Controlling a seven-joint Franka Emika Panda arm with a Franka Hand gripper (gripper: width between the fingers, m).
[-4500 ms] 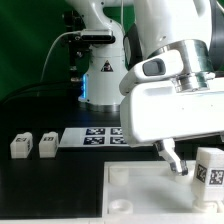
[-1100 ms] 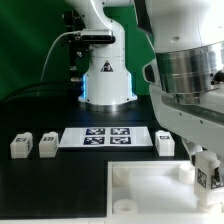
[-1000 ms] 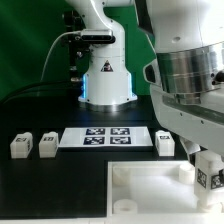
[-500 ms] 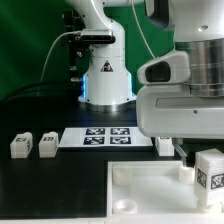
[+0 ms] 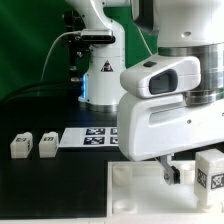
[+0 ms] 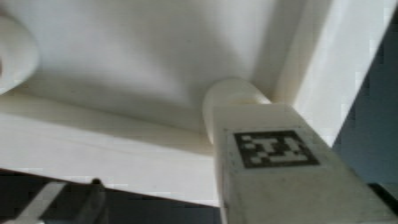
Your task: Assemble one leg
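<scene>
One leg [image 5: 210,170], a small white block with a tag on its face, stands upright at the near right corner of the white tray [image 5: 130,195]. My gripper [image 5: 188,170] hangs low over that corner and is open. One finger [image 5: 172,167] shows to the exterior view's left of the leg, with a gap between them; the other finger is hidden. In the wrist view the leg [image 6: 267,150] rises close beside the tray's wall [image 6: 125,120], and a dark fingertip [image 6: 89,195] stands apart from it. Two more legs [image 5: 20,145] [image 5: 46,144] lie at the left.
The marker board [image 5: 90,136] lies flat behind the tray, partly covered by my hand. My own arm's base [image 5: 105,80] stands at the back. The black table runs on to the exterior view's left of the tray.
My hand has turned and swung toward the exterior view's left. A second ago a finger stood right at the leg; now there is a gap. The leg stays upright in its corner.
</scene>
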